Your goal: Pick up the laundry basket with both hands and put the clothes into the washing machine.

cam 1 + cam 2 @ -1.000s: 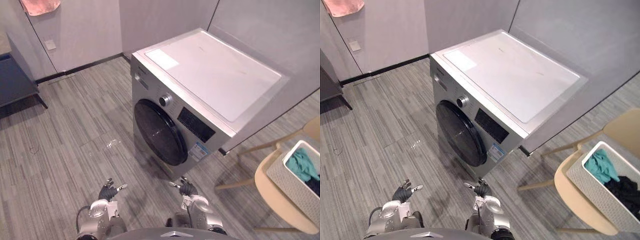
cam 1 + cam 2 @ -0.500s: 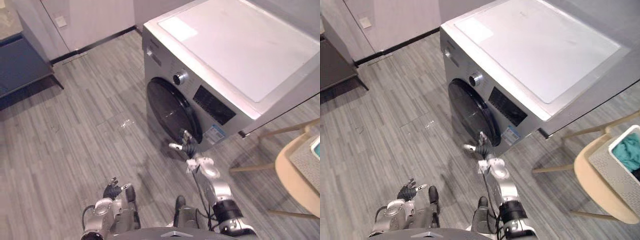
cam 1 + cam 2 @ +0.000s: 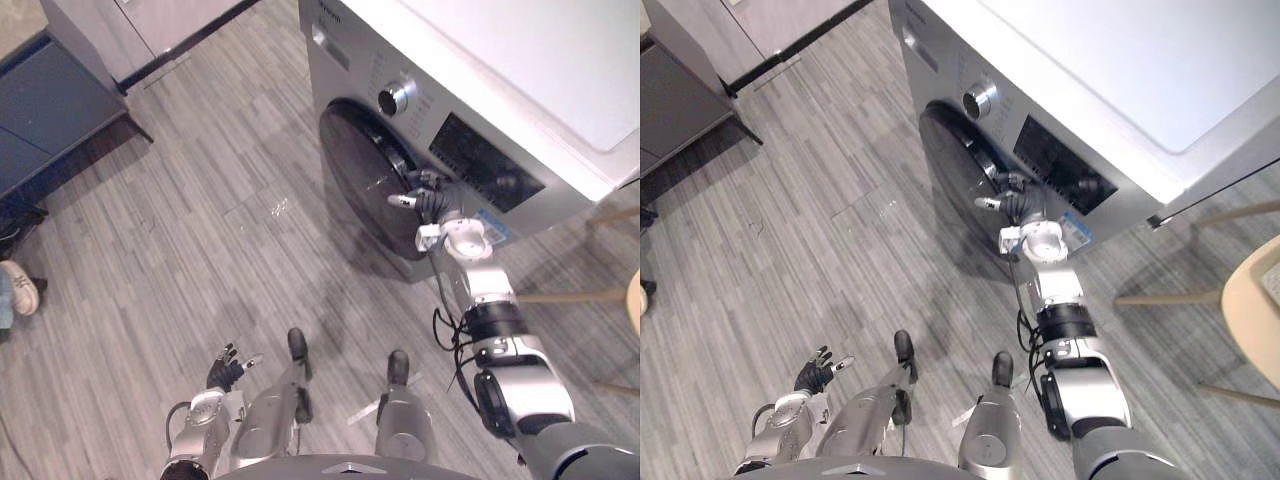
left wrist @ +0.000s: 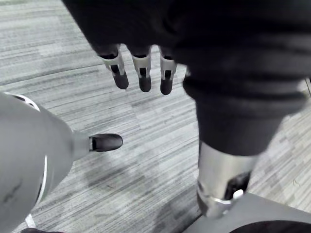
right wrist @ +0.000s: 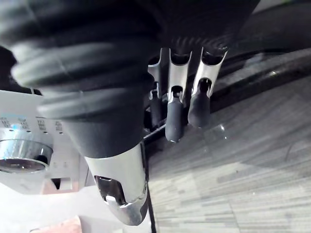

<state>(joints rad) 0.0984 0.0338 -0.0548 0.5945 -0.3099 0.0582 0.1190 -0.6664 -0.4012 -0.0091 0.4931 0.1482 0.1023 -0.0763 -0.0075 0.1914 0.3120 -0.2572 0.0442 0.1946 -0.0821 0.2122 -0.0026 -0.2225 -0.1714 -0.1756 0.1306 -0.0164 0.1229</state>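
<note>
The silver washing machine (image 3: 480, 60) stands ahead with its dark round door (image 3: 360, 185) closed. My right hand (image 3: 432, 206) is stretched out to the door's right rim, just below the control panel. In the right wrist view its fingers (image 5: 175, 116) are straight and rest at the edge of the dark glass (image 5: 272, 43), holding nothing. My left hand (image 3: 224, 370) hangs low at my side over the floor, fingers (image 4: 141, 73) relaxed and empty.
A dark blue cabinet (image 3: 50, 110) stands at the back left. A person's shoe (image 3: 18, 287) shows at the left edge. A pale wooden chair's seat (image 3: 1252, 300) and legs (image 3: 560, 297) are to the right of the machine.
The camera has moved closer to the machine and tipped down. My right hand has risen from near the floor to the door's right rim. The left hand stays low.
</note>
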